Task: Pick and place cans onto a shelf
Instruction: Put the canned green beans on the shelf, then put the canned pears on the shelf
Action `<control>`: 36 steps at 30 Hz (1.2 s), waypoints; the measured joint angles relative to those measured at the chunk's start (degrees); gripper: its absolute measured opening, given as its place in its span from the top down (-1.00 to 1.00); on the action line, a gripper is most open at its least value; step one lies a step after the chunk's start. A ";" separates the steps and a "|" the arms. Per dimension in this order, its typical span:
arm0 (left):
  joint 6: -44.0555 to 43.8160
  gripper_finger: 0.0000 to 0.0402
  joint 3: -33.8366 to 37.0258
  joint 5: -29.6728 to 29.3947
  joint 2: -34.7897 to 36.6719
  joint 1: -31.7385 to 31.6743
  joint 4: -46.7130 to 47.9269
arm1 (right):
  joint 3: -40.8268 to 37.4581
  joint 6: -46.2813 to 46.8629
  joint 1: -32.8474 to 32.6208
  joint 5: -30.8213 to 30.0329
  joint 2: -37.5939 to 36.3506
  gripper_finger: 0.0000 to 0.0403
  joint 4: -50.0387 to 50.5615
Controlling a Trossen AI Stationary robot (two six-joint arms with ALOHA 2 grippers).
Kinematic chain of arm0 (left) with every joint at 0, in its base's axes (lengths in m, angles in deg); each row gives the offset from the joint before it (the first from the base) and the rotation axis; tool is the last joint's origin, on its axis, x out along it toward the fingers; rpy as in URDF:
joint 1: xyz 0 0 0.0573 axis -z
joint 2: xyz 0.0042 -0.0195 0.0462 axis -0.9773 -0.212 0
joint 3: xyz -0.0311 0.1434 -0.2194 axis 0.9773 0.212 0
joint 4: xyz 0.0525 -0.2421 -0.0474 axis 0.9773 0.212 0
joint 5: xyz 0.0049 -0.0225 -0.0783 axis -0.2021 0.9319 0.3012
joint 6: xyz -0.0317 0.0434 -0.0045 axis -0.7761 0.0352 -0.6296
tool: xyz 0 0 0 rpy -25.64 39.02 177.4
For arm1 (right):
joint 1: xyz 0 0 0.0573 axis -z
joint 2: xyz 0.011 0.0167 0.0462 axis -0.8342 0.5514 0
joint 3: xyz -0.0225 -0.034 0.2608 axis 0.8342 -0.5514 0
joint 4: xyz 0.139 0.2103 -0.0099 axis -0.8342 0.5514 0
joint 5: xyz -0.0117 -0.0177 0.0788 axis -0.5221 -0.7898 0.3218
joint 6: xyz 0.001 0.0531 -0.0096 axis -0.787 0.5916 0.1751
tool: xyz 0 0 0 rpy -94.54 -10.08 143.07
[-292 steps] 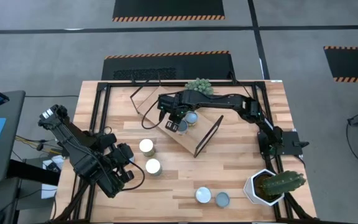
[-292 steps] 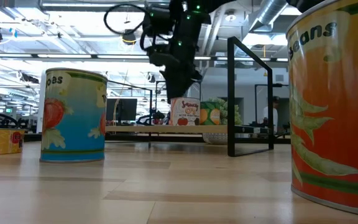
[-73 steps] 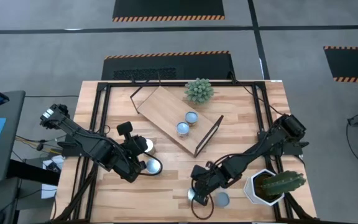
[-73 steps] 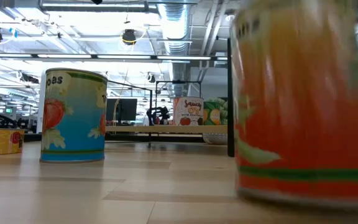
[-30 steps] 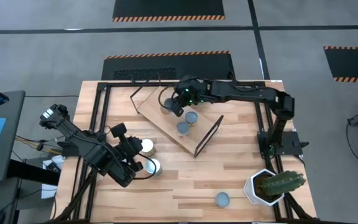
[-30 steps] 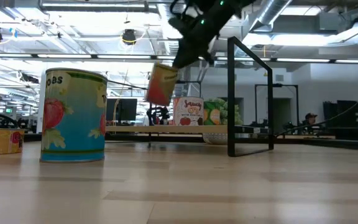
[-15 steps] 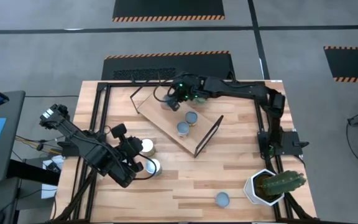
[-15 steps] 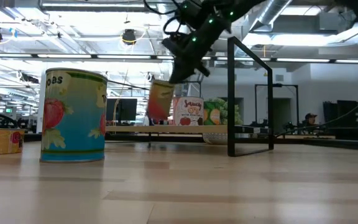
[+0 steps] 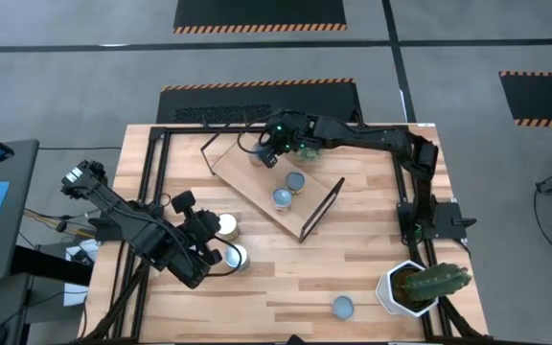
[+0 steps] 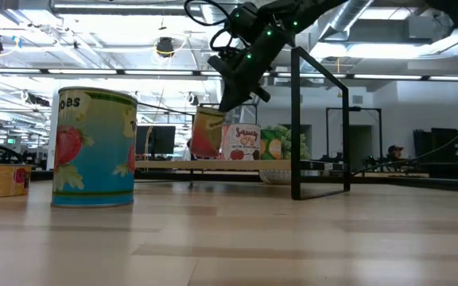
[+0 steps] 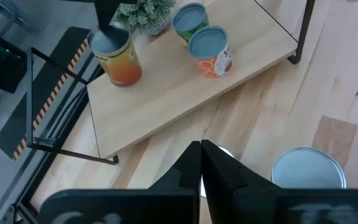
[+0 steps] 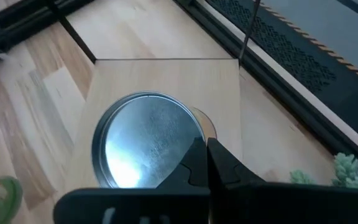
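Note:
The shelf is a light board lying slantwise at the table's far middle. Two cans stand on it. My right gripper is above the shelf's far left end, shut on an orange can with a silvery top. My left gripper hovers shut at the near left, beside two more cans. Another can stands near the table's near edge. My right gripper has its shut fingertips on the rim of the orange can's top, at one side of it. The fingers come from above, pointing down. The can hangs almost upright, its bottom at the shelf's surface; whether it rests there I cannot tell.
A white pot with a cactus stands at the near right corner. A small green plant sits just beyond the shelf's far edge. The shelf's black frame end rises at its right side. Bare planks lie between the shelf and the near edge.
My right gripper has carried the orange can a little toward the table's left and far edges, over the shelf's far left end, and down. The can, hanging tilted and clear a second ago, is now almost upright at shelf level.

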 joint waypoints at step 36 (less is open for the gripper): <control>-0.71 1.00 0.00 -0.24 -0.01 0.00 -0.03 | 11.63 -2.02 -3.61 6.75 -2.92 0.65 13.34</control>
